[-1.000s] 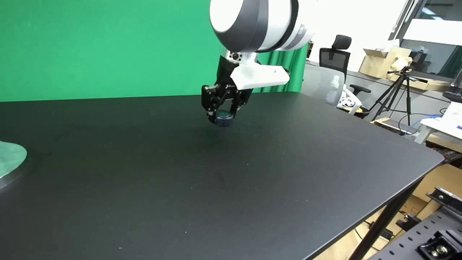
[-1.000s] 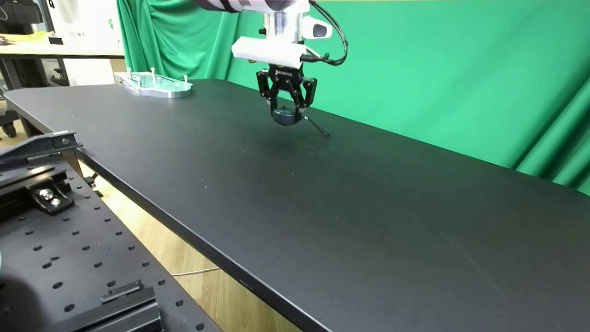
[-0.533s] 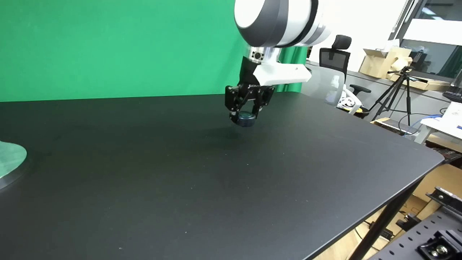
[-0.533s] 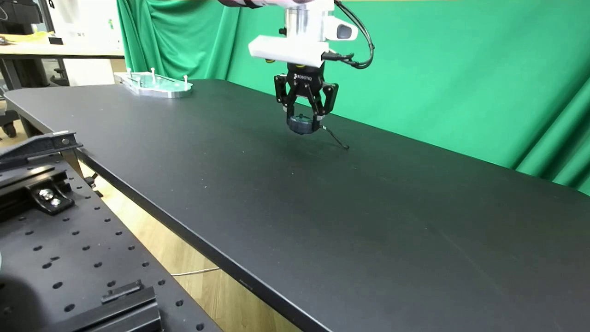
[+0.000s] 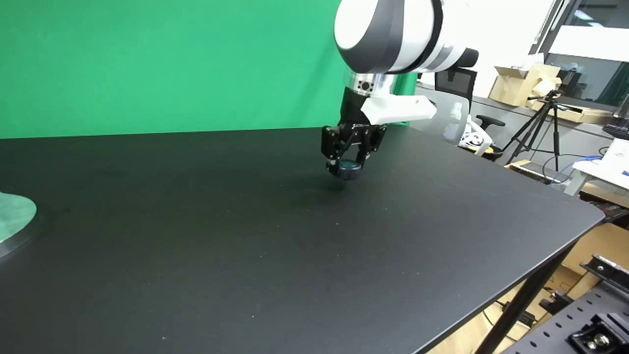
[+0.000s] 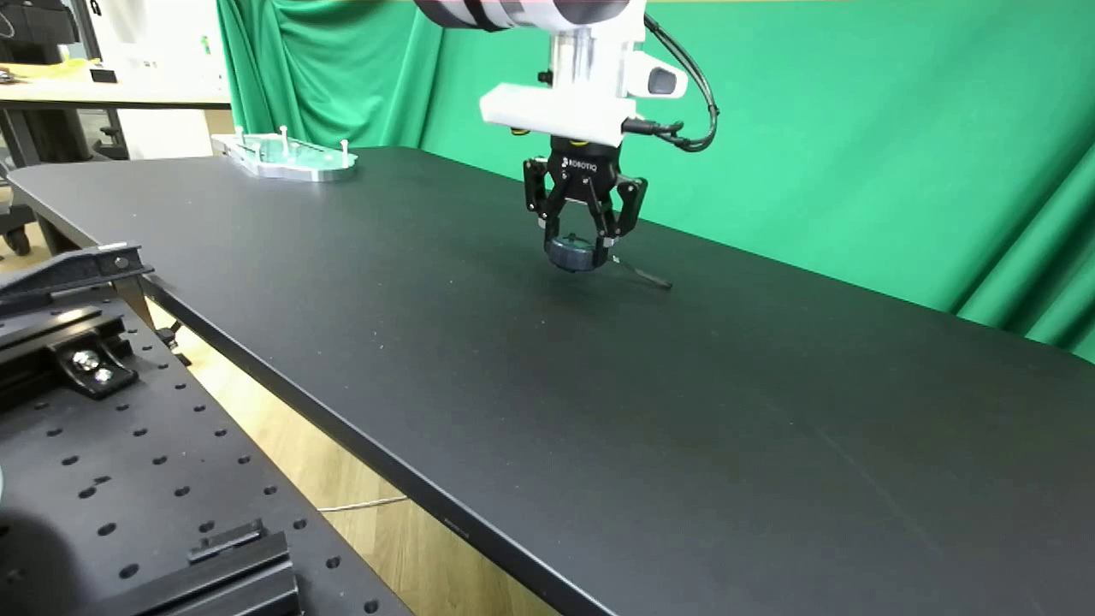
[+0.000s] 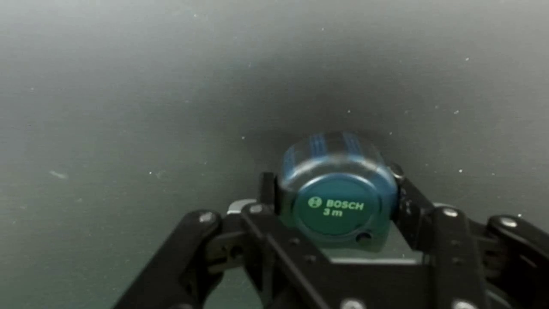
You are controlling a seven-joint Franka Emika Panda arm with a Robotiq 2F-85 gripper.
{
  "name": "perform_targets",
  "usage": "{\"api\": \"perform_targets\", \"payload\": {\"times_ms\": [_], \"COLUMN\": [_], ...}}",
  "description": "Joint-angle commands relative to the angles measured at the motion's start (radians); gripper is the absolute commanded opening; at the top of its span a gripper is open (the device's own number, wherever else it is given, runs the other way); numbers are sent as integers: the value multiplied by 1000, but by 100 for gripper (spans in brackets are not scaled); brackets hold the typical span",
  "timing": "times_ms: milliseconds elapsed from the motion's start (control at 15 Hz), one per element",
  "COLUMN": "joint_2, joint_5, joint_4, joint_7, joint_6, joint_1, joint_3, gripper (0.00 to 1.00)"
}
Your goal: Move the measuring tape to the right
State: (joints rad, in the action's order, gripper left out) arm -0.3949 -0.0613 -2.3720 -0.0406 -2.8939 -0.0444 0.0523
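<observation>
The measuring tape (image 7: 336, 206) is a round, squat dark blue-teal case with "BOSCH 3 m" on its face. It sits between the two fingers of my gripper (image 7: 334, 195), and both fingers press on its sides. In both exterior views the tape (image 5: 349, 170) (image 6: 571, 254) hangs low in my gripper (image 5: 347, 166) (image 6: 577, 244), seemingly a little above the black table (image 5: 221, 246), with a dark shadow below. A thin dark strap (image 6: 643, 275) trails from the tape's side by a finger.
A pale green disc (image 5: 14, 216) stands at the table's left edge in an exterior view. A silvery plate with short posts (image 6: 291, 161) lies at the table's far end. A perforated metal plate (image 6: 171, 462) stands beyond the table's edge. A green curtain (image 6: 813, 128) hangs behind.
My gripper has moved right in both exterior views, carrying the measuring tape. In the last half second it has also come lower. It stays closed around the tape.
</observation>
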Motion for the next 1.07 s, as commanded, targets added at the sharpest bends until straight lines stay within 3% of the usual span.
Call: {"api": "perform_targets", "payload": {"times_ms": [0, 267, 333, 533, 1000], "joint_2": [-9, -22, -22, -19, 44], "joint_5": [-20, -26, -24, -24, -25], "joint_4": [9, 9, 10, 9, -13], "joint_7": [7, 12, 10, 11, -1], "joint_6": [-4, -21, -20, -20, 21], "joint_1": [8, 3, 6, 5, 3], "joint_3": [10, 26, 25, 27, 2], "gripper": [43, 43, 92, 100, 100]}}
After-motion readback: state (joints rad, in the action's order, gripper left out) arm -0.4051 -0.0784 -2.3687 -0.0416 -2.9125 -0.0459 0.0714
